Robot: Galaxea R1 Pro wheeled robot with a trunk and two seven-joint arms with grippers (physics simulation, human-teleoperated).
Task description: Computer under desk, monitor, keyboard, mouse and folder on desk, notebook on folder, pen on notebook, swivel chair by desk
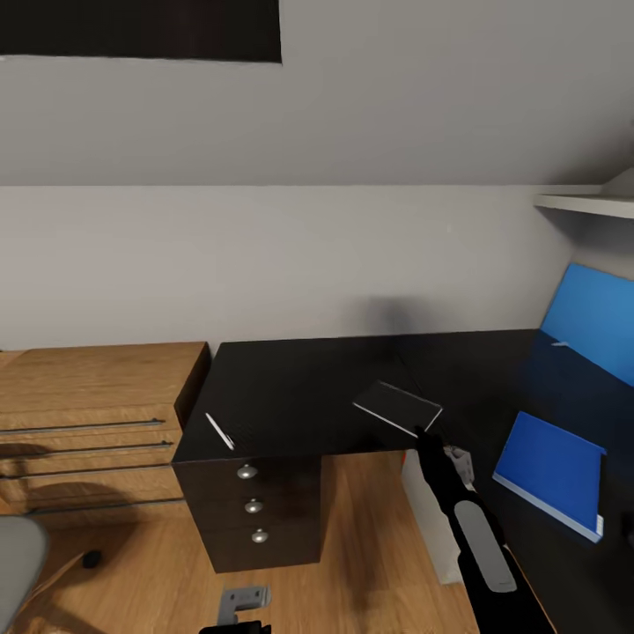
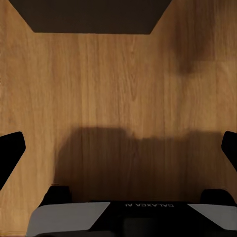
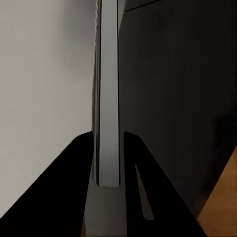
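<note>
My right gripper (image 1: 429,438) is shut on the edge of a thin dark notebook (image 1: 398,407) with a light grey rim, held low over the black desk (image 1: 291,387). In the right wrist view the notebook (image 3: 108,98) runs edge-on between the black fingers (image 3: 74,168). The blue folder (image 1: 550,475) lies flat on the desk's right wing. A thin white pen (image 1: 220,431) lies near the desk's left front corner. The light grey computer (image 1: 425,515) stands under the desk. My left gripper (image 2: 120,148) hangs open over the wooden floor. The swivel chair's grey seat (image 1: 18,555) shows at lower left.
A low light-wood cabinet (image 1: 88,414) adjoins the desk on the left. Dark drawers (image 1: 254,506) with round knobs sit under the desk's left end. A blue back panel (image 1: 599,317) and a white shelf (image 1: 586,204) stand at the right.
</note>
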